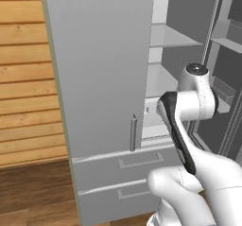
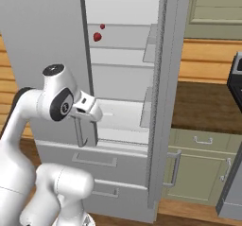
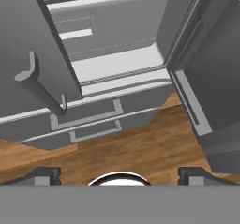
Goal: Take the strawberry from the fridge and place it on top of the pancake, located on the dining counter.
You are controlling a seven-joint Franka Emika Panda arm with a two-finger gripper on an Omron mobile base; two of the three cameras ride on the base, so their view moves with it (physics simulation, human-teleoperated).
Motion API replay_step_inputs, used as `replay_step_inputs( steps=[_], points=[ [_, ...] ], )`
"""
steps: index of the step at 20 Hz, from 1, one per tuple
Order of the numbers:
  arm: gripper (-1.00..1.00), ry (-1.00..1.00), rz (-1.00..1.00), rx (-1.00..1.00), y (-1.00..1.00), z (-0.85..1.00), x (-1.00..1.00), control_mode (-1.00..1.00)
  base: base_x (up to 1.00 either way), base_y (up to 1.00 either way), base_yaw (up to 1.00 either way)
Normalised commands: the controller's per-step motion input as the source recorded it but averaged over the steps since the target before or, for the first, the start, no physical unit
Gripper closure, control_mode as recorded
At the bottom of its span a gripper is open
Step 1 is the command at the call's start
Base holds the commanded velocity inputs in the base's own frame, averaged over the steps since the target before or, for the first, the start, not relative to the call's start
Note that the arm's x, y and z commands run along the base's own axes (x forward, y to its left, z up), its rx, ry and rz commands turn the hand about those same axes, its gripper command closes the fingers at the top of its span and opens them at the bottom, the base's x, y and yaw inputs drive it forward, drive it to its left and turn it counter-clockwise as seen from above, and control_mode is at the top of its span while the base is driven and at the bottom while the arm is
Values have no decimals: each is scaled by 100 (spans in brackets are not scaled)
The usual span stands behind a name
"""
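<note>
Up in the upper left of the right base view, the tiny bright red heart-shaped strawberry (image 2: 97, 37) sits on a white upper shelf of the tall light grey double-door fridge (image 2: 42, 40), right door swung wide; likely light, soft, easily bruised; best pinched gently across its broad shoulders; the gripper (image 3: 121, 174) hangs low, fingers (image 3: 44, 175) spread, empty.

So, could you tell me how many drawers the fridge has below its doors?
2: the upper drawer directly under the doors, the lower drawer beneath it, partly behind the arm.
</note>
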Motion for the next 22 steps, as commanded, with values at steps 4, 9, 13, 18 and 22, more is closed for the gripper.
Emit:
replay_step_inputs(
  steps=[4, 9, 13, 18, 22],
  points=[
    [-100, -27, -15, 7, 62, -10, 42, -100, 0, 0, 0],
    [-100, -19, -5, -2, 84, 0, 45, -100, 0, 0, 0],
    [-100, -10, 0, -1, 58, 0, 46, -100, 0, 0, 0],
    [-100, 0, 6, 25, -19, -1, 22, -100, 0, 0, 0],
    [-100, 3, 6, 11, -18, -12, 0, -100, 0, 0, 0]
  ],
)
